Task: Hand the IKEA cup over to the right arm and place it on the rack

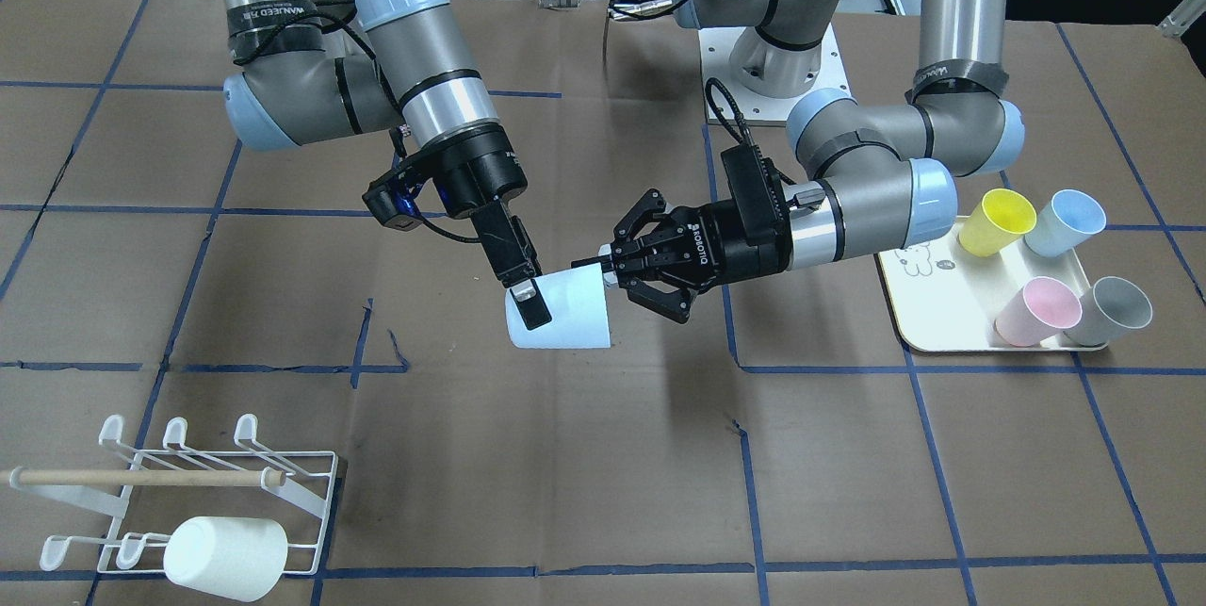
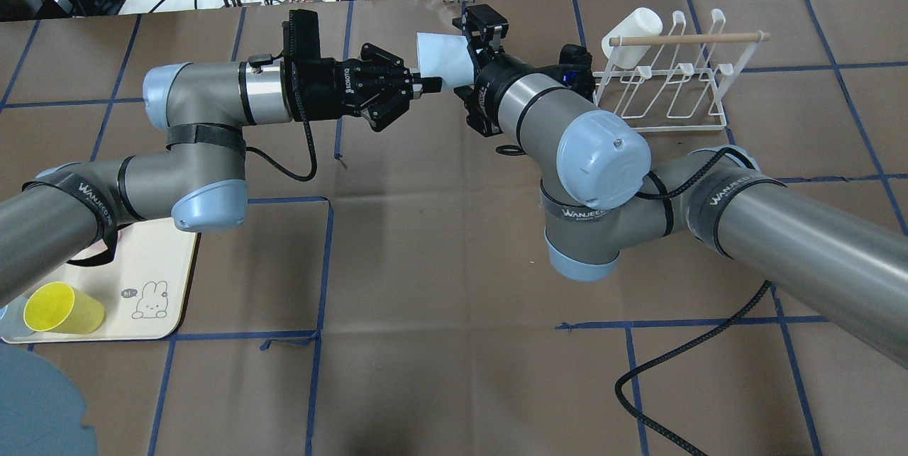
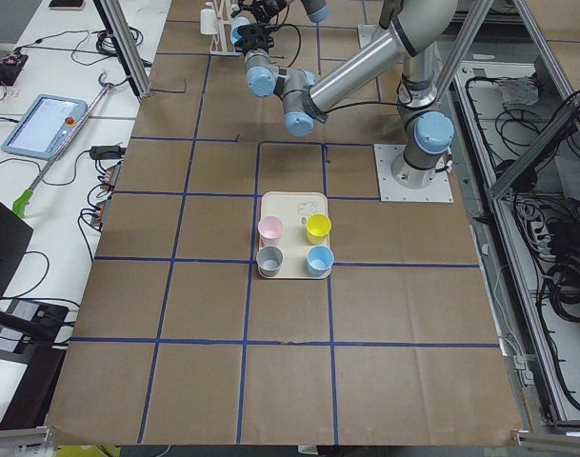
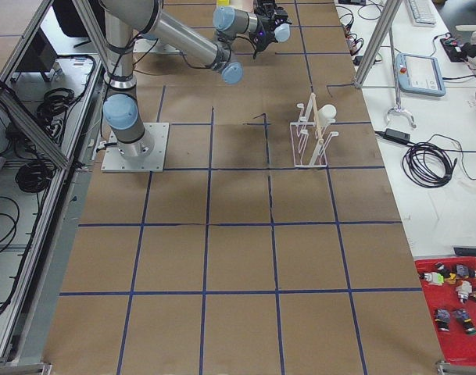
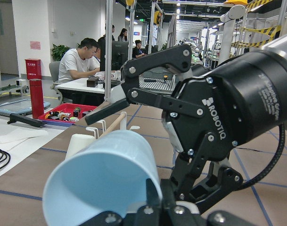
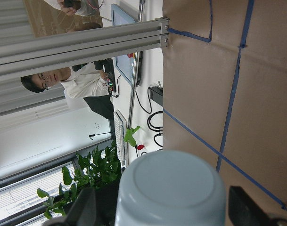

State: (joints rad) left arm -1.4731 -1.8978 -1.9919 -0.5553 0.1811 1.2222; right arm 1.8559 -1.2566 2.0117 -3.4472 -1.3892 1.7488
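In the overhead view the left arm [image 2: 71,208] covers part of the tray [image 2: 170,264]. The light-blue cup [image 6: 171,188] runs off the right wrist view's bottom edge.

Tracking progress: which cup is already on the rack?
The white cup, hung on a rack prong; the pale-blue cup is held aloft, the rest sit on the tray.

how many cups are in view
6: a light-blue cup in the left gripper, a white cup on the rack, and yellow, blue, pink and grey cups on the tray.
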